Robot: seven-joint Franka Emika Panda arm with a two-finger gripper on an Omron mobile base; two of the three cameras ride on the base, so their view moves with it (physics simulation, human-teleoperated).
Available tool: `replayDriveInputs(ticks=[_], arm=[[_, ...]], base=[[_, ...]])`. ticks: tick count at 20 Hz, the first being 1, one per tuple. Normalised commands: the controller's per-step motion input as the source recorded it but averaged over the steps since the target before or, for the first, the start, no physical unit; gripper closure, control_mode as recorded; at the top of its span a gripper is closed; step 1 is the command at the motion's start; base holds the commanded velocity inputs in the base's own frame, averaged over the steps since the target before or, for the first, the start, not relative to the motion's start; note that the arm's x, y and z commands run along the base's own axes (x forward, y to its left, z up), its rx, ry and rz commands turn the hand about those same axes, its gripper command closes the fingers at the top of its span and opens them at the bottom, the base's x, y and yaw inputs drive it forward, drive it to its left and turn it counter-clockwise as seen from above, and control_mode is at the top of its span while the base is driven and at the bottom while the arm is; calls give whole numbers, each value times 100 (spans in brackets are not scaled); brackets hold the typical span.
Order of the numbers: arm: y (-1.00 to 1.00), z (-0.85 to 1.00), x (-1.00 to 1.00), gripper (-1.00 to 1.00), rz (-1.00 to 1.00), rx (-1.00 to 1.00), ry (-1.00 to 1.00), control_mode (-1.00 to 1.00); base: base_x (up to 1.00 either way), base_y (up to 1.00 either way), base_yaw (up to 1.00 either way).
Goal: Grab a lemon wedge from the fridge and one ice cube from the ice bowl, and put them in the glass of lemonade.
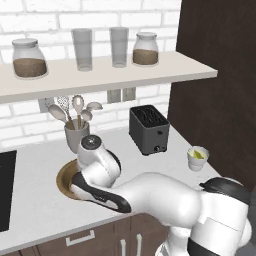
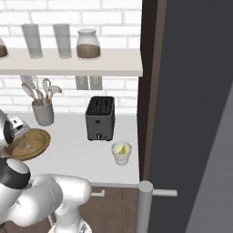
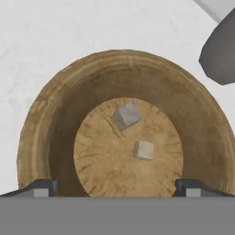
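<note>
The ice bowl (image 3: 50, 98), tan wood with a darker rim, lies right under my hand, with two greyish ice cubes (image 3: 127, 114) (image 3: 144, 149) on its floor. My gripper (image 3: 118, 189) hangs open above it, its tips spread wide over the bowl's near side and holding nothing. From the base, the bowl (image 1: 64, 181) (image 2: 35, 144) sits left on the counter, partly hidden by my arm. The glass of lemonade (image 1: 197, 159) (image 2: 121, 153) stands at the counter's right end, a yellow-green sliver showing in it. The grey fridge (image 2: 195, 113) rises at the far right.
A black toaster (image 1: 149, 129) (image 2: 100, 117) stands between bowl and glass. A grey utensil cup (image 1: 76, 136) (image 2: 43, 113) (image 3: 220, 50) sits just behind the bowl. A shelf (image 1: 170, 67) above carries jars and tall glasses. A black cooktop (image 1: 5, 190) borders the left; a dark brown cabinet (image 1: 215, 90) stands at the right.
</note>
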Motion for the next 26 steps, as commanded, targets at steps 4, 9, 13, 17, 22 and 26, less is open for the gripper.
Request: replayDriveInputs(ticks=[4,9,13,17,22,26], arm=[[42,-24,49,-100,0,-5,3,-100],[10,-20,48,-100,0,-1,9,-100],[8,-49,4,-100,0,-5,10,-100],[11,-41,8,-100,0,-5,4,-100],[2,-38,20,-100,0,-7,0,-100],[7,-9,46,-100,0,-1,0,-100]], base=[[0,0,0],[0,0,0],[0,0,0],[0,0,0],[0,0,0],[0,0,0]])
